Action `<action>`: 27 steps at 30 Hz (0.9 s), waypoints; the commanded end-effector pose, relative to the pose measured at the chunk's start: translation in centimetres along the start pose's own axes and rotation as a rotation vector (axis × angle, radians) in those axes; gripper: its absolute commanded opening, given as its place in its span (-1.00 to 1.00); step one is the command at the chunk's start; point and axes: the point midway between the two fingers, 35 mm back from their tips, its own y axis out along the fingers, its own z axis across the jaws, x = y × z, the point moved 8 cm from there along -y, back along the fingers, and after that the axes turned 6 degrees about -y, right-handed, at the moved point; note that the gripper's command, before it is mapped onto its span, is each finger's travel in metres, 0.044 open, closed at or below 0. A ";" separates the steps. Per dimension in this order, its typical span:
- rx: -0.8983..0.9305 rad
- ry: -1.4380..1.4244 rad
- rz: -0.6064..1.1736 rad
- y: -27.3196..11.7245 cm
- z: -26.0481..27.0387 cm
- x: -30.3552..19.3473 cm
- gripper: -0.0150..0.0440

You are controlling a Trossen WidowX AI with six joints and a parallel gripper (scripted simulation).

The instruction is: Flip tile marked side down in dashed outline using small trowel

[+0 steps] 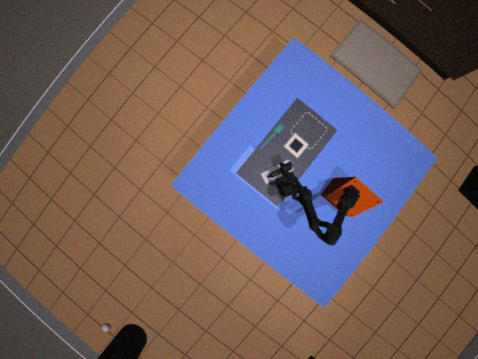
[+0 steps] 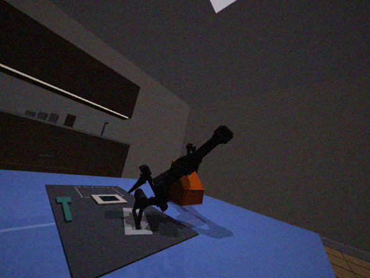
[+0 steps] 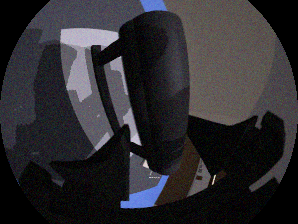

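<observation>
The small trowel (image 1: 265, 177) (image 2: 130, 230) (image 3: 87, 37) lies on the dark mat (image 1: 249, 170) (image 2: 93, 254), pale blade down, its black handle raised above the blade. My gripper (image 1: 277, 173) (image 2: 134, 201) (image 3: 155, 122) is open at the handle; in the wrist view the handle's lower end shows between the fingers, with the left fingertip close by it. Contact cannot be told. The pale tile (image 1: 296, 145) (image 2: 108, 198) lies flat, dark marked square up, beyond the trowel. It overlaps a corner of the dashed outline (image 1: 326, 129) and is mostly outside it.
A teal T-shaped tool (image 1: 278, 129) (image 2: 64, 201) lies near the mat's far long edge, beside the tile. The orange base block (image 1: 366, 198) (image 2: 192, 197) stands off the mat on the blue table top (image 1: 281, 248) (image 2: 264, 242), near the arm's base.
</observation>
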 end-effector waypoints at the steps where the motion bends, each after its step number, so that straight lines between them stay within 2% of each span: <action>1: 0.002 -0.005 -0.006 0.5 0.0 0.2 0.53; 7: 0.002 -0.005 -0.006 0.5 0.0 0.2 -0.01; 27: 0.002 -0.005 -0.006 0.5 0.0 0.2 -0.46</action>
